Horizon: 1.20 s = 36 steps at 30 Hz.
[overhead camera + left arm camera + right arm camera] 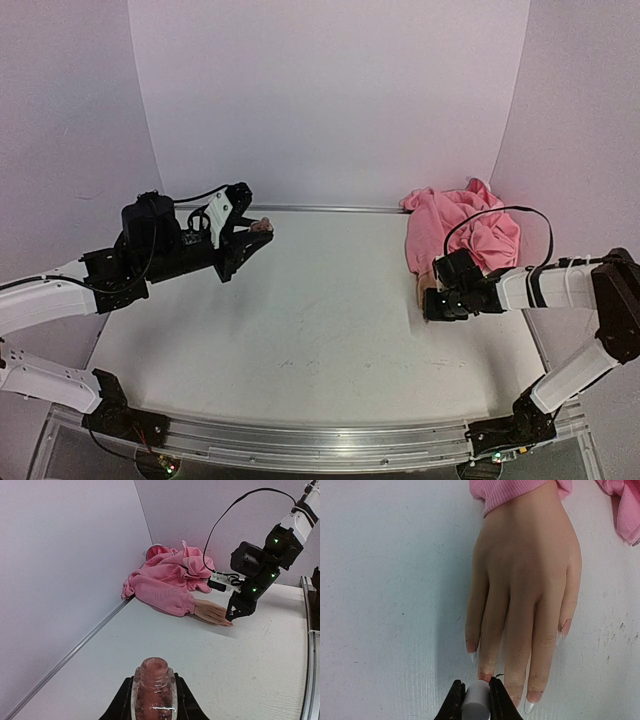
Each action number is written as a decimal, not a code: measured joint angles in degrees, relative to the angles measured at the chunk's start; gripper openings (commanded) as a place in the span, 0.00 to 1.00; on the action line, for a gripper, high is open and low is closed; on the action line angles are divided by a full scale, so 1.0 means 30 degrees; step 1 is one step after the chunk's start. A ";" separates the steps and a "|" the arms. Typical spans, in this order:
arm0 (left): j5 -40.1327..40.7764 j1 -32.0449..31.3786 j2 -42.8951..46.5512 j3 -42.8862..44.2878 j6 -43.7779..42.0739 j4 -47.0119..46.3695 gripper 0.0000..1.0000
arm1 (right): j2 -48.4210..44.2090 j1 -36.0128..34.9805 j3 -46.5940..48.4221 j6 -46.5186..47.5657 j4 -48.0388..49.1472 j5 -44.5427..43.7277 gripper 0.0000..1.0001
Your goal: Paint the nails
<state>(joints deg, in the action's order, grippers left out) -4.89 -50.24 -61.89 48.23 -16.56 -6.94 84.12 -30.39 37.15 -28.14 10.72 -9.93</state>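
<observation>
Observed: left tool (152, 702) clamped on uncapped bottle (153, 677), left side of bench (300, 330). Right tool (476, 692) clamped on white cap (476, 706), at fingertips of hand (525, 570) lying palm-down at bench right, emerging from pink sleeve (510, 490). Pale nails (471, 656) point toward right tool.

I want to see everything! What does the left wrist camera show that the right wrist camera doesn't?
Only the left wrist camera shows the open polish bottle held by the left gripper, the right arm over the mannequin hand, the whole crumpled pink garment and the walls. Only the right wrist camera shows the nails up close, plus the white handle pinched in the right gripper. Both show the mannequin hand, its pink sleeve and the white table.
</observation>
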 measured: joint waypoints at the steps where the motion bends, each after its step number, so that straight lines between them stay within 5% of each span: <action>1: 0.0000 0.0000 0.0000 0.0000 0.0007 0.0000 0.00 | 0.0000 0.0000 0.0000 -0.0007 0.0000 0.0007 0.00; 36: -0.0007 0.0000 0.0000 0.0000 0.0007 0.0000 0.00 | -0.1960 0.0000 -0.0386 -0.0532 -0.0634 0.0299 0.00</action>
<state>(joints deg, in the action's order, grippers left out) -4.91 -50.24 -61.89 48.23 -16.53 -6.94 78.24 -30.39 35.99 -29.74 8.82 -9.04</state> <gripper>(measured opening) 0.217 0.154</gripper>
